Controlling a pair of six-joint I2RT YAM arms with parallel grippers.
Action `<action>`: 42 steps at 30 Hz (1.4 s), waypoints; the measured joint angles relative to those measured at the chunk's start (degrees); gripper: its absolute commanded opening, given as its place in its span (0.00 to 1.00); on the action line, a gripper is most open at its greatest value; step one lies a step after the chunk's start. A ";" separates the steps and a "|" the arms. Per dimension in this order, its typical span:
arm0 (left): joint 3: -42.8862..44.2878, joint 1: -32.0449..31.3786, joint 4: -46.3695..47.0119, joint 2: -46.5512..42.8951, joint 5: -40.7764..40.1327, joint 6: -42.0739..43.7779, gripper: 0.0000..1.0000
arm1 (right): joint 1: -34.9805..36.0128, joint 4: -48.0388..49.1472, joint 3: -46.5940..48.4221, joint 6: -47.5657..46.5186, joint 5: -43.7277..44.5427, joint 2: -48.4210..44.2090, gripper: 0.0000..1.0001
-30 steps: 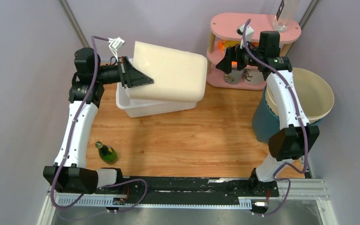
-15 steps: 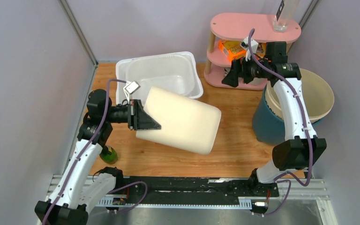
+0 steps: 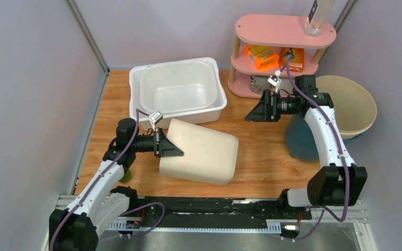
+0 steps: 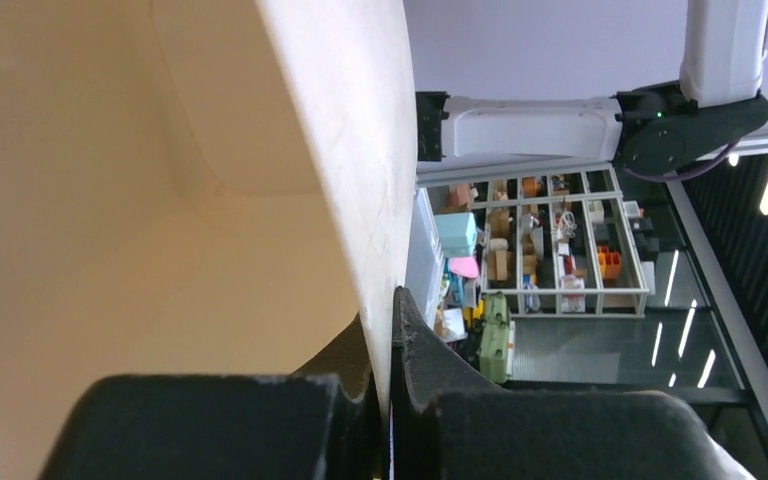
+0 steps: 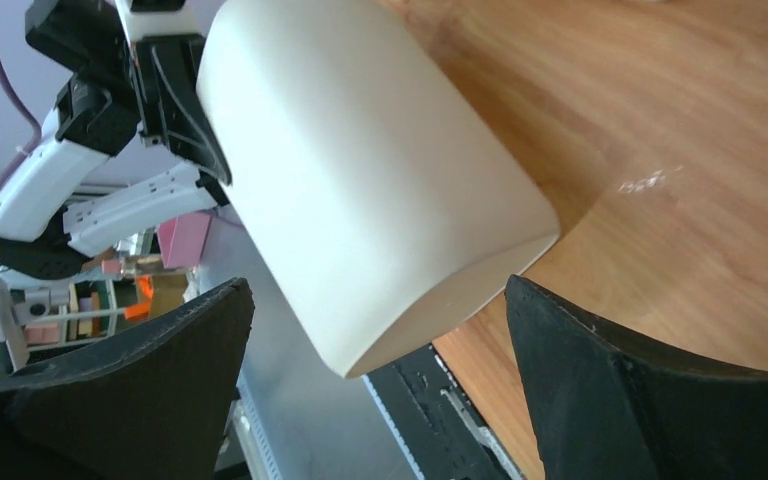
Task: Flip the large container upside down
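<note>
The large cream plastic container hangs tilted over the front of the wooden table. The left gripper pinches only its thin rim (one edge), so it may slip or swing. The right gripper is spread wide, empty.

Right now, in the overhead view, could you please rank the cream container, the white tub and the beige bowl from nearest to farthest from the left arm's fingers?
1. Cream container: gripped at its rim by the left fingers, front centre.
2. White tub: just behind them, back left.
3. Beige bowl: far off, at the right edge.
</note>
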 measured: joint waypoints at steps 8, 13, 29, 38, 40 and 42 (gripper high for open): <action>-0.63 0.02 4.79 3.37 -2.40 -0.76 0.68 | 6.49 -1.51 -11.63 -1.36 0.48 3.63 1.00; 1.55 0.24 -4.98 4.22 -7.17 6.69 0.86 | 12.33 -1.66 -14.86 -0.74 0.81 5.51 0.99; 26.45 5.75 -48.30 5.18 -25.79 37.46 0.31 | 22.49 0.35 -14.82 1.40 1.75 1.79 0.89; 23.74 7.45 -51.30 6.27 -22.73 38.95 0.00 | 21.97 0.92 -10.69 4.33 2.93 1.92 0.83; 21.20 8.66 -50.64 5.99 -21.22 38.27 0.06 | 22.47 0.79 -8.26 5.33 3.96 2.03 0.83; 18.10 9.73 -50.27 5.66 -20.22 37.07 0.32 | 23.47 0.79 -4.52 5.70 5.99 2.40 0.82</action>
